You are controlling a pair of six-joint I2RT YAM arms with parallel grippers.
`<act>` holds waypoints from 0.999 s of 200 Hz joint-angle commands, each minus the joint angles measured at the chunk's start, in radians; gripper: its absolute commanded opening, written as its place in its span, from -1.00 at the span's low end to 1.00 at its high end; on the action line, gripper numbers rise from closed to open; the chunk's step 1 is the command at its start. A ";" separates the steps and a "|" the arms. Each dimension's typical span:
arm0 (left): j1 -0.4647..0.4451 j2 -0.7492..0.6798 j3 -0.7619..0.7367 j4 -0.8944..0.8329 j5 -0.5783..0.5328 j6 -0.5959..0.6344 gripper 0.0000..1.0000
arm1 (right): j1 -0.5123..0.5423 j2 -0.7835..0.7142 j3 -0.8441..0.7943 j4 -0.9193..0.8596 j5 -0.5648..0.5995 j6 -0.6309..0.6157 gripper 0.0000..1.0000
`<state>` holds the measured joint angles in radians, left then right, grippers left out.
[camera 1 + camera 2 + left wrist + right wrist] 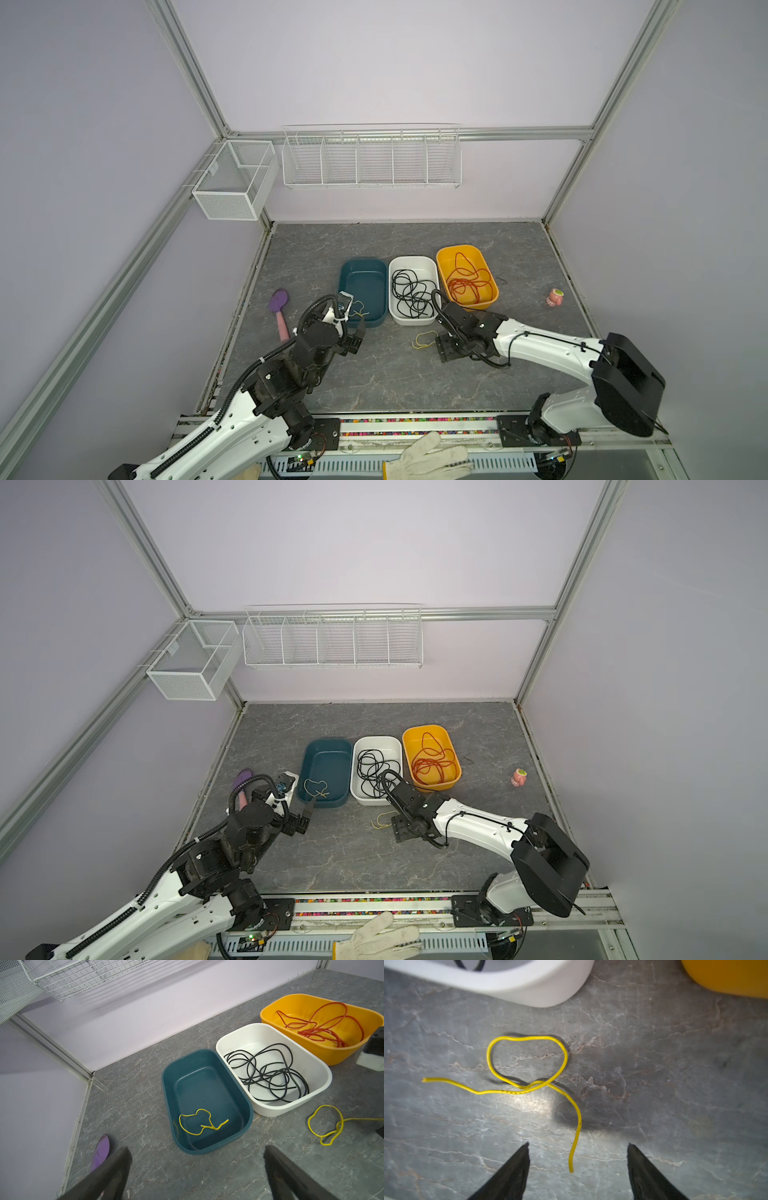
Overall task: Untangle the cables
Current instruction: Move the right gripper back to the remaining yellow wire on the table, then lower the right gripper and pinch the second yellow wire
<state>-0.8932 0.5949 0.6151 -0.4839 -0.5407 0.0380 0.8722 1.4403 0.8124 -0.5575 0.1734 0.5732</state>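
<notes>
Though left fingers (112,1169) blur, cropped, both pairs gape, yellow cable (529,1086) end between right fingers (512,1169).

Soft, even light fills the scene in both top views, and the wide lens bows the frame rails (193,70) toward the edges. Close to the left wrist camera, the left gripper (197,1150) is dark and out of focus, while the wire basket (83,978) throws striped shadows on the wall (145,1012). In the right wrist view, glare whitens a patch of the table (537,1103), the yellow cable (527,1038) casts a dark shadow, and the white tub (508,982) looks soft.
</notes>
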 commanded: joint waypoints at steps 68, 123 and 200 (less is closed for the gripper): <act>0.000 -0.007 -0.009 -0.007 0.010 0.013 0.99 | 0.003 0.060 -0.015 0.034 0.006 0.007 -0.25; 0.000 -0.006 -0.009 -0.007 0.010 0.013 0.99 | 0.002 0.080 -0.018 0.050 0.004 -0.004 -0.45; 0.000 -0.004 -0.009 -0.009 0.011 0.014 0.99 | 0.001 0.108 -0.012 0.074 0.017 -0.006 -0.53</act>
<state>-0.8932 0.5941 0.6151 -0.4839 -0.5404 0.0383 0.8722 1.5394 0.8074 -0.4934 0.1795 0.5686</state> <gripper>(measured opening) 0.994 0.236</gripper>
